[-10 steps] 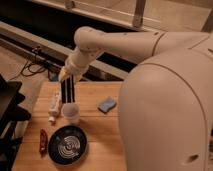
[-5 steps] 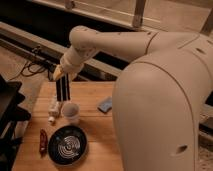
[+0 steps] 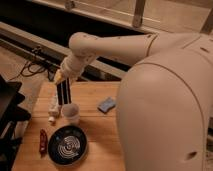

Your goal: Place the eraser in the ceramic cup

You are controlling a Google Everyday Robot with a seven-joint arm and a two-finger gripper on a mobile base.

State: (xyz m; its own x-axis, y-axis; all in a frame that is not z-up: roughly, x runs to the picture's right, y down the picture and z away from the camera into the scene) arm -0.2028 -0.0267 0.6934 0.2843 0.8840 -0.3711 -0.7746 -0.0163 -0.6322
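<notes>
The gripper (image 3: 64, 80) has moved slightly to the left since a moment ago, and it is clamped on the top of the eraser (image 3: 63, 94), which hangs straight down. The eraser's bottom end is right at the ceramic cup (image 3: 71, 112), so the drop looks close. I cannot see inside the cup, and the black pan (image 3: 67, 145) nearby holds nothing.

1. The jaws hang over the left part of a pale wooden table (image 3: 97, 132).
2. Behind the jaws, a pale ledge (image 3: 30, 36) runs slantwise, with a dark band (image 3: 45, 20) above it.
3. Left of the jaws, black cables (image 3: 36, 61) lie on a dull grey floor (image 3: 12, 67).
4. Far above and to the right of the jaws stands a metal post (image 3: 138, 14).
5. Below and left of the jaws, dark furniture (image 3: 7, 107) fills the picture's edge.
</notes>
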